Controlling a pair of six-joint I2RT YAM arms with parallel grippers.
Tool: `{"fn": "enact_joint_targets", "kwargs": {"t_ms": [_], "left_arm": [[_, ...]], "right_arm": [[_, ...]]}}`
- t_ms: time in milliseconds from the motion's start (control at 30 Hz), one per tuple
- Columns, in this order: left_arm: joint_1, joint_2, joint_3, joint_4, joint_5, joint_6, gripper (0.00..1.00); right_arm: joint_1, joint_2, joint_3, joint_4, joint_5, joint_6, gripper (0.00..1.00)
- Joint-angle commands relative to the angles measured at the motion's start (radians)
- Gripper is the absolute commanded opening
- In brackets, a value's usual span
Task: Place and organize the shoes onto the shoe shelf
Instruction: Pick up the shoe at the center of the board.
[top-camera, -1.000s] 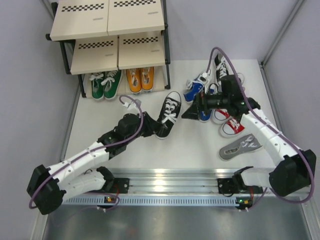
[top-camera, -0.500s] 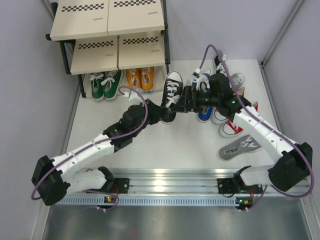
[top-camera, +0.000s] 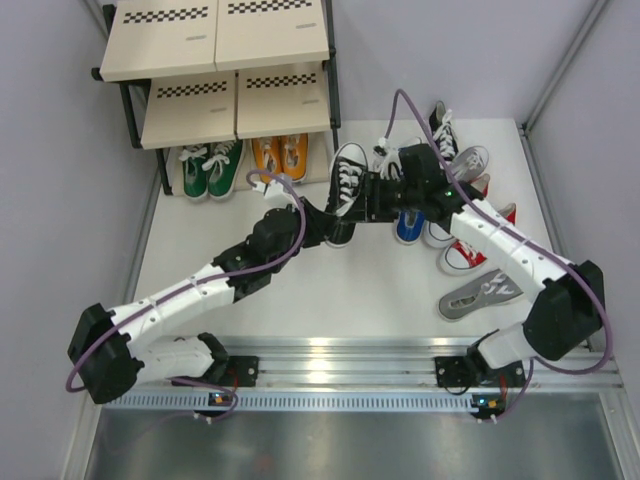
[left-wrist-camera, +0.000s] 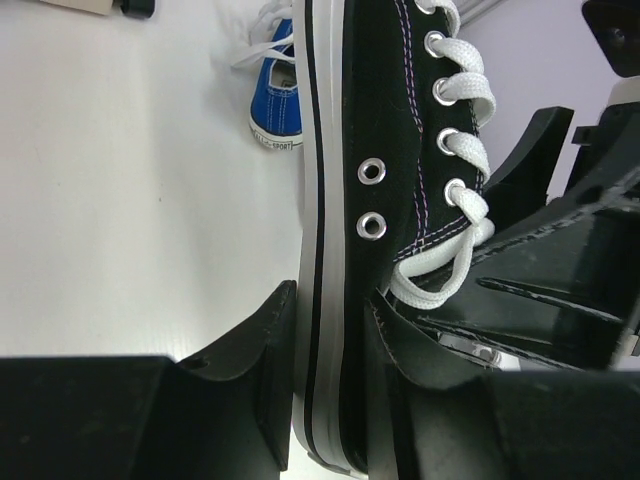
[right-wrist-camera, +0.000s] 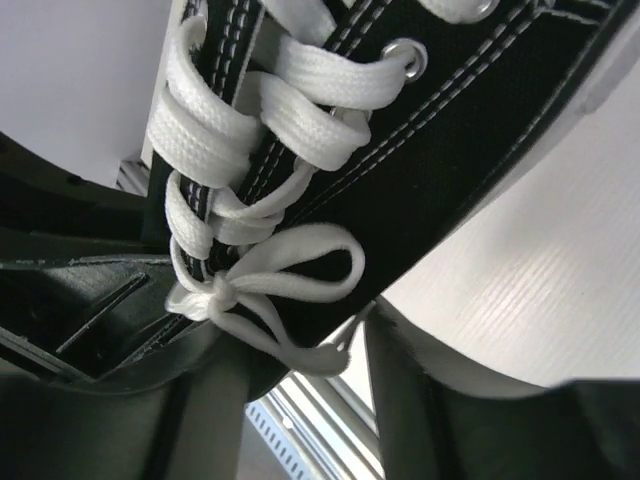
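Note:
A black shoe (top-camera: 346, 178) with white laces is held off the table between both arms, toe toward the shoe shelf (top-camera: 215, 50). My left gripper (top-camera: 326, 226) (left-wrist-camera: 330, 300) is shut on its heel, one finger on the white sole, the other inside the collar. My right gripper (top-camera: 371, 196) (right-wrist-camera: 300, 330) has come in from the right. It is closing across the shoe's side by the lace bow, one finger against the sole. A green pair (top-camera: 210, 170) and an orange pair (top-camera: 280, 158) stand on the shelf's lowest tier.
Loose shoes lie right of the arms: a blue one (top-camera: 407, 226) (left-wrist-camera: 275, 110), a red one (top-camera: 466, 252), a grey one (top-camera: 481, 294) and another black one (top-camera: 442, 124). Grey walls close in both sides. A metal rail (top-camera: 340, 375) runs along the near edge.
My left arm carried the black shoe up and toward the shelf. My right gripper swung left from the shoe pile, reached the shoe and narrowed its jaws round it.

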Motion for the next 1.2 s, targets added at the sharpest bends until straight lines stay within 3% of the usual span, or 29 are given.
{"fn": "enact_joint_targets", "kwargs": {"t_ms": [0,100,133,167,200,267,367,433,533,633,900,1167], "left_arm": [[-0.009,-0.025,0.044,0.245,-0.013,-0.007,0.00],[-0.010,-0.036,0.007,0.298,0.004,-0.021,0.00],[-0.010,-0.039,-0.008,0.323,0.011,-0.022,0.00],[-0.010,-0.042,-0.017,0.337,0.021,-0.025,0.00],[-0.010,-0.045,-0.028,0.347,0.030,-0.032,0.00],[-0.010,-0.062,-0.056,0.358,0.047,-0.038,0.00],[-0.010,-0.096,-0.100,0.366,0.073,-0.045,0.14],[-0.010,-0.128,-0.126,0.368,0.088,-0.058,0.33],[-0.010,-0.177,-0.180,0.389,0.117,-0.067,0.53],[-0.010,-0.223,-0.215,0.394,0.133,-0.065,0.64],[-0.009,-0.366,-0.246,0.270,0.085,-0.039,0.78],[-0.007,-0.424,-0.290,0.127,0.001,-0.172,0.80]], "right_arm": [[0.017,0.037,0.075,0.007,0.017,-0.004,0.43],[0.016,0.074,0.123,0.018,-0.003,-0.019,0.24],[0.013,0.086,0.135,0.022,-0.014,-0.024,0.10],[0.008,0.089,0.155,0.032,-0.027,-0.033,0.02],[0.007,0.091,0.167,0.029,-0.037,-0.074,0.00],[-0.004,0.091,0.195,0.012,-0.055,-0.113,0.00],[-0.012,0.067,0.186,0.019,-0.080,-0.199,0.00],[-0.018,0.034,0.166,0.042,-0.081,-0.228,0.00],[-0.018,0.007,0.141,0.058,-0.080,-0.245,0.00],[-0.016,0.002,0.146,0.055,-0.075,-0.257,0.00],[-0.021,0.011,0.158,0.075,-0.136,-0.251,0.00],[-0.027,-0.013,0.129,0.122,-0.229,-0.222,0.00]]}}
